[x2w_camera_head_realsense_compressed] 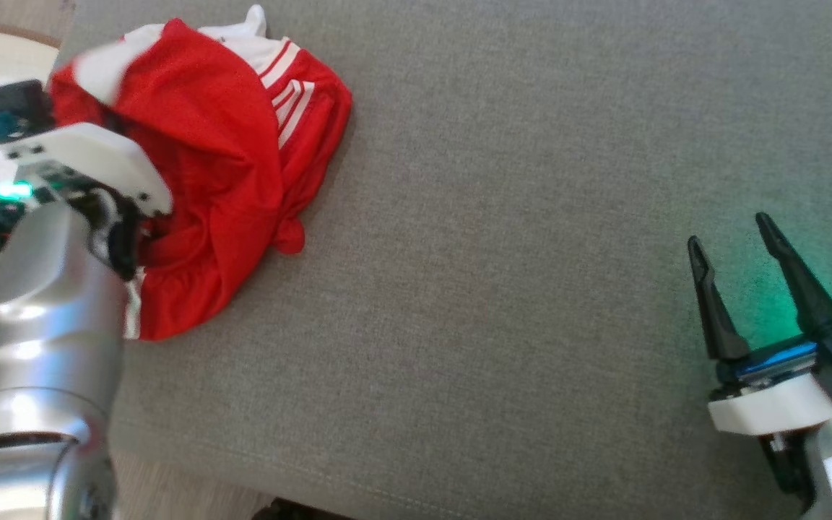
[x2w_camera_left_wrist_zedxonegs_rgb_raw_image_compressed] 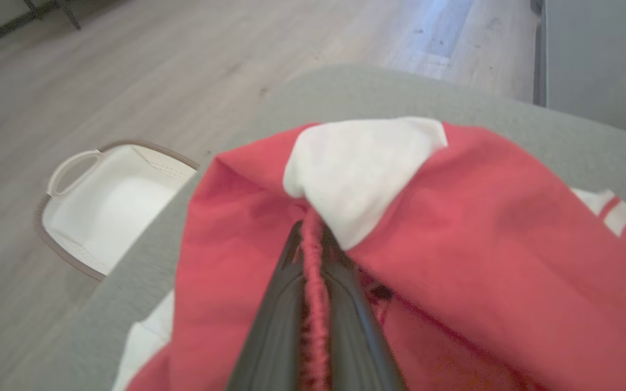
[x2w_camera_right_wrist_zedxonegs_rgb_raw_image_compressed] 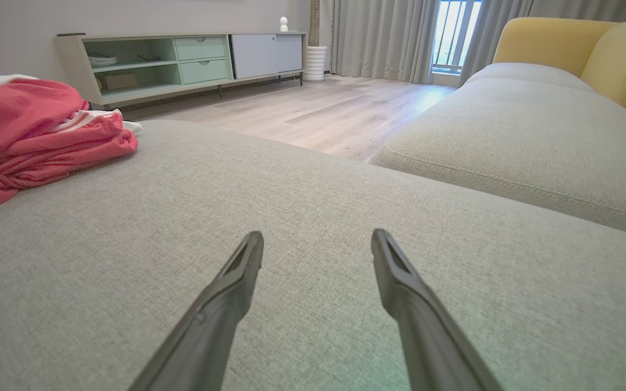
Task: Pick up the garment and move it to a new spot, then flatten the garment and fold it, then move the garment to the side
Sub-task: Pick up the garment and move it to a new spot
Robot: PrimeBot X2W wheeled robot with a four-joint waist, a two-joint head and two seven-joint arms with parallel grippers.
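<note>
**Left gripper clamped on the red garment, right one hanging open**

So here's where we're at. The garment (x2w_camera_head_realsense_compressed: pixel 221 144) is a red piece with white stripes and some white panels, and it's sitting in a bunched-up heap on the grey cushion (x2w_camera_head_realsense_compressed: pixel 495 253). In the head view that's the far left corner, right by the cushion's edge. It's not flat at all: folds are piled on folds, with a white patch sticking up on top.

The left gripper (x2w_camera_left_wrist_zedxonegs_rgb_raw_image_compressed: pixel 310 233) is pinched tight on it. In the left wrist view we can see a gathered red ridge of fabric squeezed between the two dark fingers (x2w_camera_left_wrist_zedxonegs_rgb_raw_image_compressed: pixel 275 315), with barely any gap between them. The cloth drapes over and around the tips. Off the cushion on that side, a white basket (x2w_camera_left_wrist_zedxonegs_rgb_raw_image_compressed: pixel 38 217) sits on the wood floor (x2w_camera_left_wrist_zedxonegs_rgb_raw_image_compressed: pixel 128 70).

The right gripper (x2w_camera_head_realsense_compressed: pixel 730 238) is well away from the garment, low at the right of the head view. Its fingers are spread wide with nothing between them, and they hover above bare cushion. From its own wrist view we see the red heap far off at the left. We also see a second grey cushion (x2w_camera_right_wrist_zedxonegs_rgb_raw_image_compressed: pixel 536 136) with a yellow backrest (x2w_camera_right_wrist_zedxonegs_rgb_raw_image_compressed: pixel 552 43) on the right, and a low cabinet (x2w_camera_right_wrist_zedxonegs_rgb_raw_image_compressed: pixel 182 60) against the wall.
</note>
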